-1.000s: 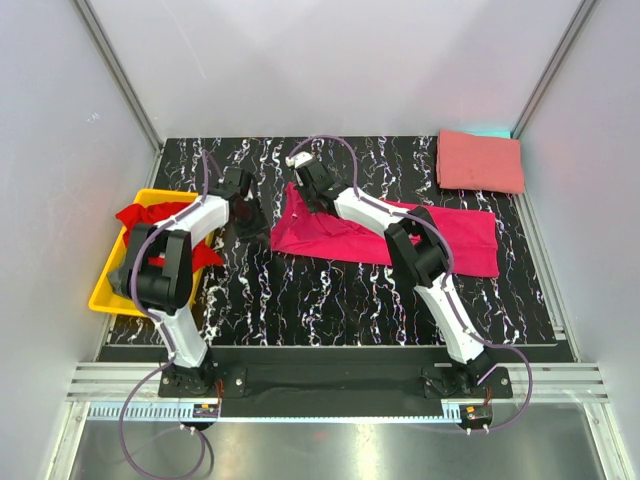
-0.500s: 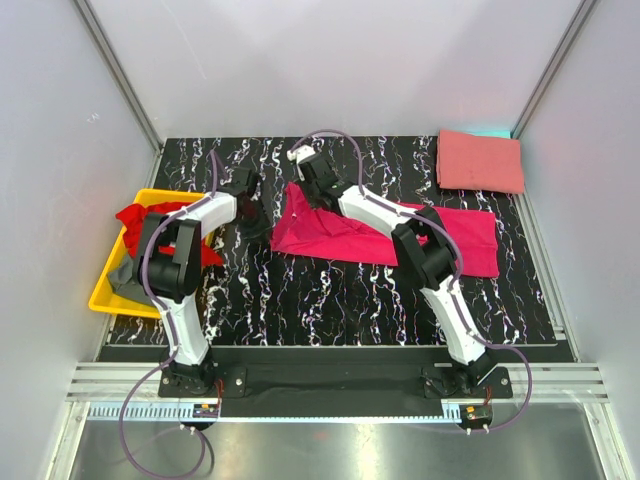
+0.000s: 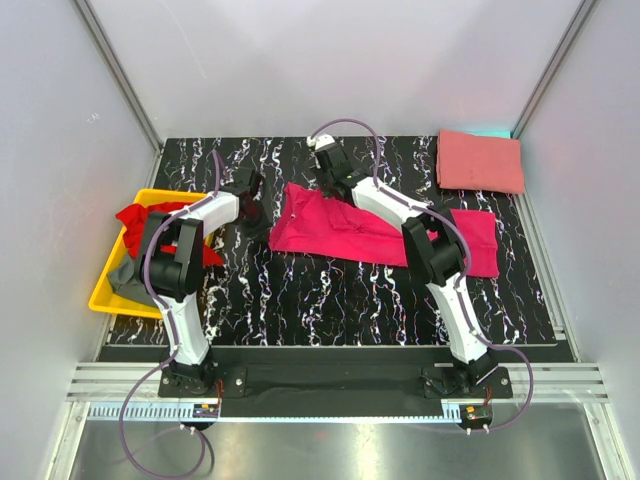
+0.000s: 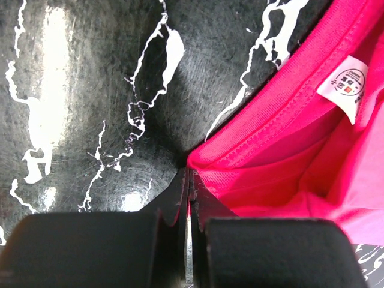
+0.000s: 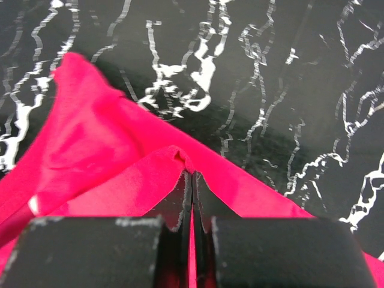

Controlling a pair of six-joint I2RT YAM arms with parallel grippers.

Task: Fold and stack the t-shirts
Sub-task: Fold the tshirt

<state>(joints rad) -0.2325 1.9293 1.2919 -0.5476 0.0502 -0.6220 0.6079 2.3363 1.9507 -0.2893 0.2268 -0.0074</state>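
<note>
1. In the top external view, we see the magenta t-shirt [image 3: 340, 225] lying flat in the middle of the marbled table [image 3: 300, 290], its long axis running left to right. The left gripper [image 3: 257, 212] sits at the shirt's left end. The right gripper [image 3: 329, 186] is on its far edge, just right of that end. A folded salmon t-shirt [image 3: 480, 162] rests in the far right corner. The red t-shirt [image 3: 140, 215] and grey t-shirt [image 3: 125, 280] are in the yellow bin [image 3: 105, 295] at the left.
2. In the left wrist view, the left gripper's fingers are pressed together and nip the very tip of the collar seam. The cloth and its label [image 4: 348, 81] lie off to the right.
3. In the right wrist view, the right gripper is pinched tight on a raised ridge of magenta cloth, and the shirt spreads left and near from it.
4. We judge that both grips share the left end, so the fold should travel rightward along the long axis.
</note>
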